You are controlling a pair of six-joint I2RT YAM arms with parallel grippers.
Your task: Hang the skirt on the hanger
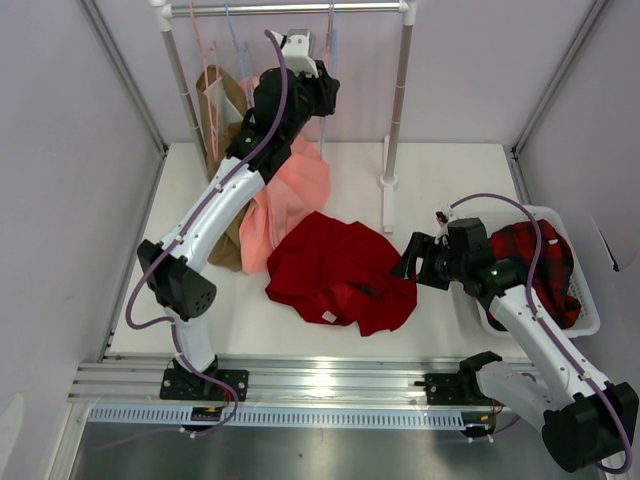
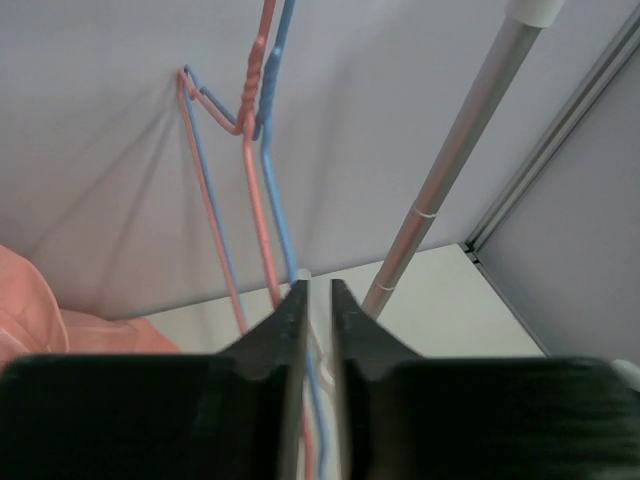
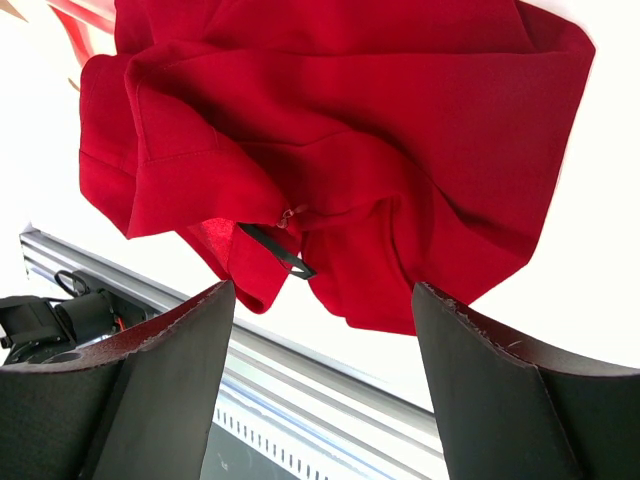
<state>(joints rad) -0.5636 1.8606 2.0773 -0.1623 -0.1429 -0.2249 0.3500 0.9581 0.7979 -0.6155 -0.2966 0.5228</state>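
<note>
The dark red skirt (image 1: 340, 270) lies crumpled on the white table, and it fills the top of the right wrist view (image 3: 350, 130). My right gripper (image 1: 410, 262) hovers at its right edge, open wide with nothing between the fingers (image 3: 322, 290). My left gripper (image 1: 325, 95) is raised to the rack. Its jaws (image 2: 318, 300) stand a narrow gap apart. In that gap run a wire of the pale pink hanger (image 2: 262, 230) and a wire of a light blue hanger (image 2: 283, 225). Neither wire looks pinched.
A salmon-pink garment (image 1: 285, 200) lies left of the skirt. A brown garment (image 1: 222, 95) hangs at the rack's left. The rack's right post (image 1: 395, 110) stands behind the skirt. A white basket (image 1: 590, 310) at the right holds plaid cloth (image 1: 540, 265).
</note>
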